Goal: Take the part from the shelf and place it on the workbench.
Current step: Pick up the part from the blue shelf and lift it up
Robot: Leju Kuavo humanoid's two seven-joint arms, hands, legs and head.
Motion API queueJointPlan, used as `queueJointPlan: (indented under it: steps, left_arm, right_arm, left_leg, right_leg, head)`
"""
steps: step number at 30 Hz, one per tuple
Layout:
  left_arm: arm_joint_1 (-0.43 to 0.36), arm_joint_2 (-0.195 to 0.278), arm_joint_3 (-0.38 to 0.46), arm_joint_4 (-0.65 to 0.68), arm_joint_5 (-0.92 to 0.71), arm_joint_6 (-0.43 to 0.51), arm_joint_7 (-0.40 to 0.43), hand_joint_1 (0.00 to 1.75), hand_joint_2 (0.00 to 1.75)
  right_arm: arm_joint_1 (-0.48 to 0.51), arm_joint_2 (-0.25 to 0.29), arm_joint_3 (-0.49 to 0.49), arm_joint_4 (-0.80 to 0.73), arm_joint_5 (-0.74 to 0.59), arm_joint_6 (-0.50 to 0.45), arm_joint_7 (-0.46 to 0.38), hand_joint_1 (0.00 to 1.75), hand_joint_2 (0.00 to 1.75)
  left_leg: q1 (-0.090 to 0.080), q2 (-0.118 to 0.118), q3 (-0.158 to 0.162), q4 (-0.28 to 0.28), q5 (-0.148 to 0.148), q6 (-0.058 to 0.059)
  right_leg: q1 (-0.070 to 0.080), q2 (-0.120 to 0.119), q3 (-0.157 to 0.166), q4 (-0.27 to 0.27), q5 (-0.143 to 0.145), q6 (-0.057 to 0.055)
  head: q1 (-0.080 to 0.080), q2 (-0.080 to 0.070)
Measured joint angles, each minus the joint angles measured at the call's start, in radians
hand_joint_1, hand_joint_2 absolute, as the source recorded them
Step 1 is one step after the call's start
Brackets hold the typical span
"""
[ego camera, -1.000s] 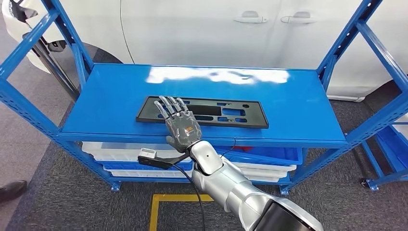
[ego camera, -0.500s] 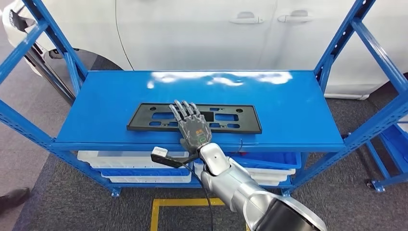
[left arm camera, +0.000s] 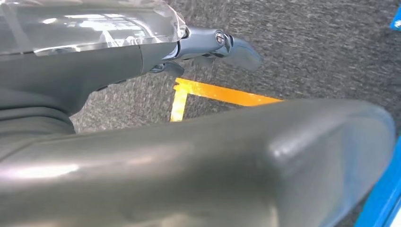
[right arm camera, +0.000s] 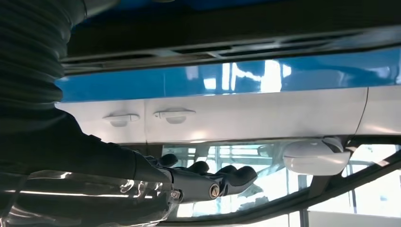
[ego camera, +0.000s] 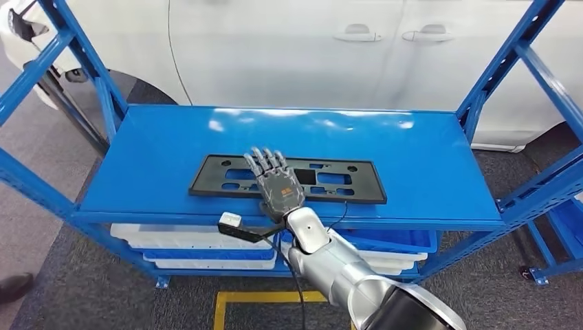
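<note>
The part (ego camera: 368, 184) is a long flat black plate with cut-outs, lying along the front of the blue shelf (ego camera: 426, 158). My right hand (ego camera: 275, 182) lies flat over its middle, palm down, fingers stretched out and slightly spread, holding nothing. The right wrist view has that hand (right arm camera: 208, 182) with fingers extended, and the dark plate (right arm camera: 236, 28) close against the blue shelf top (right arm camera: 236, 75). Whether the palm touches the plate is unclear. My left hand (left arm camera: 222, 45) hangs over the grey floor, fingers loose with nothing in them.
A white car (ego camera: 309, 48) stands right behind the shelf. Blue uprights (ego camera: 82, 65) frame both shelf ends. White bins (ego camera: 192, 240) sit on the lower level. Another blue rack (ego camera: 560, 213) is at the right. A person's shoe (ego camera: 14, 285) and a yellow floor line (ego camera: 261, 297) are near.
The camera has shifted a little. My right hand has slid from the plate's left part toward its middle, still flat and holding nothing. The plate lies where it was on the shelf.
</note>
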Motion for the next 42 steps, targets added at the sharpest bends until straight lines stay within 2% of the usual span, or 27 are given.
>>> queueJointPlan:
  steps: [2,3,4,5,7,8,9,11,13,14,16,18,19,20,22,24,27,29,30,32,33,34,35,36,38,40,42]
  left_arm:
    - [-0.001,0.000,0.001,0.000,-0.002,0.000,0.000,0.00,0.00]
    - [-0.001,0.001,0.001,0.000,-0.002,0.000,0.000,0.00,0.00]
    - [0.000,0.001,0.002,0.000,-0.002,0.000,0.000,0.00,0.00]
    - [0.000,0.001,0.002,0.000,-0.002,0.000,0.000,0.00,0.00]
    - [0.000,0.000,0.004,0.000,-0.002,0.000,0.000,0.00,0.00]
    - [0.000,0.000,0.004,0.000,-0.002,0.000,0.000,0.00,0.00]
    - [-0.001,0.000,0.004,0.000,-0.002,0.000,0.000,0.00,0.00]
    - [-0.002,0.000,0.005,0.000,-0.003,0.000,0.000,0.00,0.00]
    - [-0.003,0.000,0.007,0.000,-0.005,0.000,-0.001,0.00,0.00]
    - [-0.003,0.001,0.008,0.000,-0.006,0.000,-0.001,0.00,0.00]
    - [-0.004,0.001,0.012,0.000,-0.007,0.000,-0.003,0.00,0.00]
    - [-0.002,0.002,0.015,0.000,-0.008,0.000,-0.004,0.00,0.00]
    - [-0.001,0.002,0.016,0.000,-0.008,0.000,-0.005,0.00,0.00]
    - [0.000,0.003,0.017,0.000,-0.008,0.000,-0.006,0.00,0.00]
    - [-0.001,0.004,0.020,0.000,-0.009,0.000,-0.007,0.00,0.00]
    - [-0.004,0.006,0.022,0.000,-0.010,0.000,-0.007,0.00,0.00]
    - [-0.006,0.007,0.023,0.000,-0.012,0.000,-0.008,0.00,0.00]
    - [-0.008,0.006,0.024,0.000,-0.012,-0.001,-0.008,0.00,0.00]
    - [-0.009,0.006,0.024,0.000,-0.013,-0.002,-0.008,0.00,0.00]
    - [-0.011,0.006,0.024,0.000,-0.013,-0.003,-0.010,0.00,0.00]
    - [-0.010,0.006,0.024,0.000,-0.013,-0.003,-0.012,0.00,0.00]
    - [-0.010,0.006,0.025,0.000,-0.013,-0.003,-0.013,0.00,0.00]
    - [-0.009,0.006,0.026,0.000,-0.013,-0.003,-0.015,0.00,0.00]
    - [-0.009,0.006,0.028,0.000,-0.012,-0.003,-0.017,0.00,0.00]
    - [-0.008,0.005,0.030,0.000,-0.012,-0.004,-0.020,0.00,0.00]
    - [-0.008,0.003,0.032,0.000,-0.012,-0.007,-0.023,0.00,0.00]
    - [-0.008,0.003,0.035,0.000,-0.012,-0.009,-0.026,0.00,0.00]
  right_arm:
    - [0.003,-0.001,-0.004,0.001,0.007,0.001,0.000,0.00,1.75]
    - [0.006,-0.002,-0.005,0.002,0.010,0.001,0.000,0.00,1.75]
    - [0.008,-0.003,-0.006,0.003,0.011,0.001,0.000,0.00,1.75]
    - [0.009,-0.004,-0.007,0.003,0.012,0.001,0.000,0.00,1.75]
    - [0.008,-0.004,-0.008,0.003,0.012,0.001,0.000,0.00,1.75]
    - [0.007,-0.005,-0.009,0.003,0.012,0.001,0.000,0.00,1.75]
    - [0.006,-0.005,-0.009,0.003,0.013,0.001,0.000,0.00,1.75]
    - [0.006,-0.005,-0.010,0.003,0.021,0.003,0.003,0.00,1.75]
    - [0.006,-0.005,-0.010,0.003,0.040,0.006,0.011,0.00,1.75]
    - [0.006,-0.005,-0.010,0.003,0.051,0.007,0.016,0.00,1.75]
    - [0.007,-0.005,-0.010,0.004,0.071,0.013,0.028,0.01,1.75]
    - [0.010,-0.006,-0.010,0.006,0.087,0.026,0.042,0.74,1.75]
    - [0.012,-0.006,-0.010,0.008,0.095,0.036,0.050,1.17,1.75]
    - [0.013,-0.007,-0.010,0.009,0.100,0.046,0.057,1.60,1.75]
    - [0.012,-0.008,-0.010,0.011,0.107,0.070,0.066,1.75,1.75]
    - [0.010,-0.008,-0.010,0.012,0.109,0.088,0.067,1.75,1.75]
    - [0.008,-0.008,-0.011,0.014,0.111,0.102,0.067,1.75,1.75]
    - [0.007,-0.008,-0.011,0.014,0.114,0.107,0.067,1.75,1.75]
    - [0.006,-0.008,-0.012,0.014,0.115,0.110,0.067,1.75,1.75]
    - [0.007,-0.009,-0.012,0.015,0.118,0.114,0.067,1.75,1.75]
    - [0.007,-0.009,-0.012,0.016,0.119,0.114,0.068,1.75,1.75]
    - [0.008,-0.009,-0.012,0.016,0.119,0.115,0.069,1.75,1.75]
    - [0.008,-0.009,-0.012,0.016,0.119,0.115,0.070,1.75,1.75]
    - [0.007,-0.009,-0.013,0.016,0.119,0.115,0.071,1.75,1.75]
    - [0.006,-0.009,-0.014,0.015,0.120,0.116,0.073,1.75,1.75]
    - [0.004,-0.009,-0.014,0.015,0.122,0.118,0.073,1.75,1.75]
    - [0.003,-0.009,-0.015,0.015,0.125,0.121,0.072,1.75,1.75]
  left_leg:
    - [-0.001,0.000,0.002,0.001,-0.004,0.005]
    - [-0.001,0.000,0.003,0.001,-0.006,0.006]
    - [-0.001,0.000,0.006,0.002,-0.009,0.006]
    - [-0.002,-0.001,0.010,0.003,-0.013,0.006]
    - [-0.002,-0.003,0.023,0.003,-0.022,0.002]
    - [-0.004,-0.004,0.027,0.003,-0.026,-0.002]
    - [-0.004,-0.004,0.029,0.003,-0.030,-0.007]
    - [-0.005,-0.004,0.031,-0.001,-0.032,-0.019]
    - [-0.003,-0.002,0.032,0.006,-0.043,-0.028]
    - [-0.003,-0.002,0.022,0.032,-0.059,-0.032]
    - [-0.002,-0.001,-0.032,0.144,-0.114,-0.038]
    - [-0.001,-0.001,-0.101,0.264,-0.153,-0.043]
    - [0.000,-0.001,-0.116,0.281,-0.144,-0.044]
    - [0.000,-0.001,-0.111,0.258,-0.117,-0.044]
    - [0.000,0.000,-0.055,0.124,-0.036,-0.041]
    - [-0.003,0.001,-0.008,0.021,0.000,-0.033]
    - [-0.006,-0.001,-0.002,0.003,-0.001,-0.017]
    - [-0.003,-0.001,0.001,-0.002,0.001,-0.006]
    - [-0.001,0.000,0.002,-0.005,0.002,-0.001]
    - [-0.001,0.001,0.002,-0.005,0.002,0.005]
    - [-0.001,0.001,0.003,-0.005,0.001,0.006]
    - [-0.001,0.001,0.003,-0.005,0.000,0.006]
    - [-0.001,0.000,0.005,-0.005,-0.001,0.005]
    - [-0.001,-0.001,0.008,-0.005,-0.002,0.004]
    - [-0.003,-0.003,0.012,-0.004,-0.006,-0.002]
    - [-0.005,-0.003,0.013,-0.003,-0.009,-0.011]
    - [-0.005,-0.003,0.014,-0.007,-0.009,-0.022]
  right_leg:
    - [-0.004,-0.001,-0.081,0.141,-0.048,0.006]
    - [-0.005,-0.002,-0.113,0.187,-0.053,0.006]
    - [-0.006,-0.002,-0.127,0.195,-0.037,0.006]
    - [-0.006,-0.002,-0.120,0.161,-0.003,0.003]
    - [-0.003,-0.002,-0.064,0.021,0.081,-0.009]
    - [-0.001,-0.002,-0.039,-0.039,0.104,-0.015]
    - [0.003,-0.002,-0.023,-0.077,0.115,-0.019]
    - [0.007,0.000,-0.019,-0.094,0.110,-0.023]
    - [0.001,0.001,-0.010,-0.104,0.112,-0.031]
    - [-0.002,0.000,-0.004,-0.110,0.112,-0.036]
    - [-0.004,-0.002,0.004,-0.115,0.110,-0.043]
    - [-0.002,-0.002,0.006,-0.114,0.107,-0.047]
    - [-0.001,-0.001,0.007,-0.114,0.104,-0.047]
    - [-0.001,0.000,0.010,-0.113,0.102,-0.046]
    - [-0.001,0.001,0.018,-0.108,0.093,-0.042]
    - [0.004,0.002,0.019,-0.101,0.086,-0.034]
    - [0.006,0.003,0.015,-0.099,0.084,-0.021]
    - [0.004,0.003,0.006,-0.075,0.065,-0.011]
    - [0.003,0.002,-0.012,-0.035,0.041,-0.005]
    - [-0.002,0.000,-0.077,0.100,-0.022,0.003]
    - [-0.005,0.000,-0.110,0.162,-0.042,0.005]
    - [-0.007,-0.001,-0.129,0.196,-0.046,0.006]
    - [-0.008,-0.002,-0.127,0.185,-0.027,0.005]
    - [-0.008,-0.002,-0.105,0.136,0.006,0.002]
    - [-0.004,-0.002,-0.035,-0.012,0.075,-0.009]
    - [0.002,-0.003,0.000,-0.091,0.097,-0.017]
    - [0.004,-0.002,0.002,-0.100,0.095,-0.023]
  head:
    - [0.003,0.000]
    - [0.003,0.000]
    - [0.003,0.000]
    - [0.003,0.000]
    - [0.003,0.000]
    - [0.002,0.000]
    - [0.002,0.000]
    - [0.000,0.000]
    - [-0.001,0.000]
    - [-0.002,0.000]
    - [-0.004,0.000]
    - [-0.004,0.000]
    - [-0.004,0.000]
    - [-0.005,0.000]
    - [-0.004,0.000]
    - [-0.004,0.000]
    - [-0.003,0.000]
    - [-0.001,0.000]
    - [0.000,0.000]
    - [0.003,0.000]
    - [0.003,0.000]
    - [0.003,0.000]
    - [0.003,0.000]
    - [0.003,0.000]
    - [0.003,0.000]
    - [0.002,0.000]
    - [0.002,0.000]
